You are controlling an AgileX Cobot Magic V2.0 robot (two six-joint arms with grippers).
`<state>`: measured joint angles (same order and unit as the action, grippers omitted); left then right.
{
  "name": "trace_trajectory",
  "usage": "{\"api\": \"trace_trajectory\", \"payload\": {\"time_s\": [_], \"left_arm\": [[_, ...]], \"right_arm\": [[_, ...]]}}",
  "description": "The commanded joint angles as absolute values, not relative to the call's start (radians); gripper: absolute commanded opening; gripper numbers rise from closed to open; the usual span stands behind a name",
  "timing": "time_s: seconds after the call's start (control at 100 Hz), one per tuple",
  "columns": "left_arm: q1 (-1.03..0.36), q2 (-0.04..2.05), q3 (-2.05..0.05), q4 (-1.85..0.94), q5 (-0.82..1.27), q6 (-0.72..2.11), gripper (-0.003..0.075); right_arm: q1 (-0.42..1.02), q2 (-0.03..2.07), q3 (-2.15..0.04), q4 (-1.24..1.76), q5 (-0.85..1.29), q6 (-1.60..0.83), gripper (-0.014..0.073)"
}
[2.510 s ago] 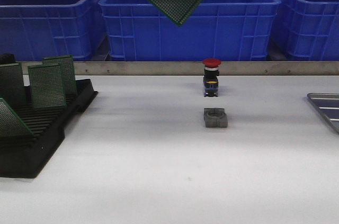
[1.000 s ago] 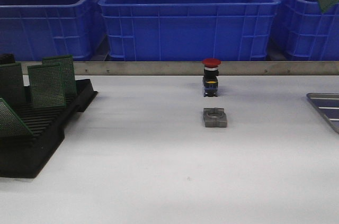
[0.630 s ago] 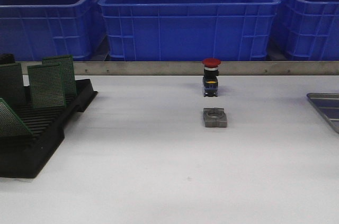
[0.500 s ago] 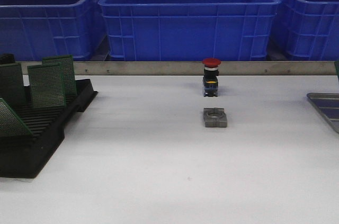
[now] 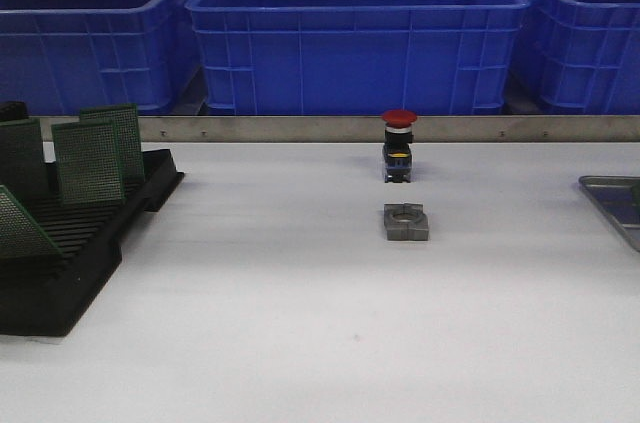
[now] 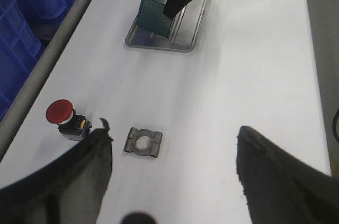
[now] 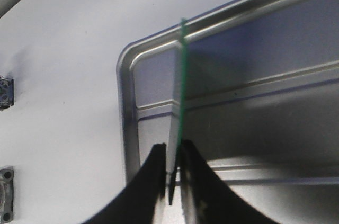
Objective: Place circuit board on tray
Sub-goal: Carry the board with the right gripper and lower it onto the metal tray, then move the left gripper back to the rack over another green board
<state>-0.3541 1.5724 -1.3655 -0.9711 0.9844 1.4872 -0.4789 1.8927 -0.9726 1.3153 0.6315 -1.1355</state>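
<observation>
Holding board (image 6: 154, 16) edge-on above tray (image 6: 186, 48).
It's being pinched by the right gripper (image 7: 172, 173); dropped tilted, it could be bounced out. Left gripper (image 6: 172, 173) is being kept apart.

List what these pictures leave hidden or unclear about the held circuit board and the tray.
- Front view: the tray is cut off by the right edge; the right end effector is out of frame.
- Right wrist view: the circuit board shows edge-on only, so its face is hidden.
- Left wrist view: whether the board's lower edge touches the tray floor is too small to tell.
- Left end effector: dark and blurred, finger bases cut off.
</observation>
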Motion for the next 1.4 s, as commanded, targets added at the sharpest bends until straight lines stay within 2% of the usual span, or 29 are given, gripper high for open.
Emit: {"api": "trace_trajectory", "payload": {"time_s": [0.0, 0.09, 0.16, 0.47, 0.78, 1.13, 1.39], "left_arm": [[-0.364, 1.529, -1.396, -1.033, 0.972, 1.478, 0.0473], [-0.364, 1.529, -1.396, -1.033, 0.972, 1.478, 0.0473], [-0.364, 1.529, -1.396, -1.033, 0.972, 1.478, 0.0473], [-0.364, 1.529, -1.396, -1.033, 0.972, 1.478, 0.0473], [-0.361, 1.527, -1.404, -1.019, 0.918, 1.458, 0.0473], [-0.348, 1.527, -1.441, -0.614, 0.860, 1.131, 0.0473], [-0.246, 1.527, -1.441, -0.485, 0.905, 1.116, 0.0473]], "right_arm": [[-0.484, 1.850, -0.992, 1.334, 0.661, -1.140, 0.0275], [-0.484, 1.850, -0.992, 1.334, 0.659, -1.140, 0.0433], [-0.484, 1.849, -0.992, 1.333, 0.659, -1.140, 0.0484], [-0.484, 1.795, -0.992, 1.259, 0.659, -1.141, 0.0484], [-0.456, 1.606, -0.992, 1.244, 0.665, -1.222, 0.0477], [-0.416, 1.419, -0.992, 1.213, 0.671, -1.270, 0.0477], [-0.407, 1.343, -0.992, 1.213, 0.705, -1.295, 0.0477]]}}
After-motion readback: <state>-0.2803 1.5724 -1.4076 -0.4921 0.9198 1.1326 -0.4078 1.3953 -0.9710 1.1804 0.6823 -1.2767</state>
